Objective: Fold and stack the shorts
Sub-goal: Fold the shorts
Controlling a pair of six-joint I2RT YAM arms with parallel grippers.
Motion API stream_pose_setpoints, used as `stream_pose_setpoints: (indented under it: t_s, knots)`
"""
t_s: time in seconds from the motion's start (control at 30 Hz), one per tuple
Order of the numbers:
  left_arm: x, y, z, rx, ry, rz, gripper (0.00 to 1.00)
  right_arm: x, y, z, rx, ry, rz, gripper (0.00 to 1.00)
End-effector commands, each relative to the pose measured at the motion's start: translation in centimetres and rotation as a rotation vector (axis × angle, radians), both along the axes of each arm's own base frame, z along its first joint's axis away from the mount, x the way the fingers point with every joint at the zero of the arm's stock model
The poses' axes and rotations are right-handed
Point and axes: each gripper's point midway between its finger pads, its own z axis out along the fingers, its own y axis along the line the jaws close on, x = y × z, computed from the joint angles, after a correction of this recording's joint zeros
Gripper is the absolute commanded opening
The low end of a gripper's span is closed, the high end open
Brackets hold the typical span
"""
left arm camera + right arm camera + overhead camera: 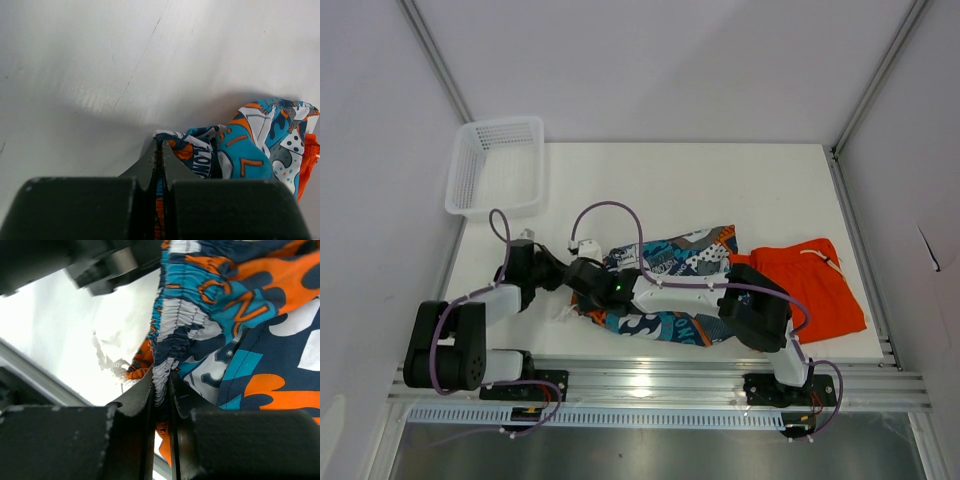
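Your left end effector (pixel 159 145) and right end effector (pixel 161 382) each pinch the patterned shorts (pixel 685 262) at their left end, probably to fold them over.

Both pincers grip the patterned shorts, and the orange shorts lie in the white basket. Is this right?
No. The top external view shows the orange shorts on the table, right of the patterned shorts, outside the white basket. The rest is right.
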Motion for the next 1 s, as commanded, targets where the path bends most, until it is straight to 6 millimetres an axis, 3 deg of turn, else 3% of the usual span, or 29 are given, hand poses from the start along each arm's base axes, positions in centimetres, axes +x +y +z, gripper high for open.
stream_pose_setpoints:
  t_s: [0.0,0.1,0.3,0.43,0.53,0.83,0.97]
  knots:
    - [1.0,0.7,1.1,0.013,-0.064,0.042,0.00,-1.1,1.5,3.0,0.029,-0.042,0.029,0.13]
    - [1.0,0.8,1.1,0.009,-0.064,0.050,0.00,-1.7,1.3,1.2,0.002,0.011,-0.001,0.16]
    - [0.9,1.1,1.3,0.013,-0.072,0.066,0.00,-2.6,1.1,-3.6,-0.101,0.102,-0.025,0.37]
    - [0.8,1.3,1.1,0.011,-0.065,0.076,0.00,-2.5,0.8,-4.2,-0.121,0.093,-0.046,0.57]
    - [0.8,1.4,1.0,0.006,-0.061,0.079,0.00,-1.8,0.3,-3.2,-0.119,0.062,-0.071,0.66]
    - [0.8,1.3,0.9,-0.004,-0.050,0.074,0.00,-0.8,-0.4,4.0,0.035,-0.067,-0.080,0.65]
    - [1.1,2.1,1.1,-0.012,-0.051,0.092,0.00,-0.4,-1.2,6.0,0.065,-0.101,-0.080,0.64]
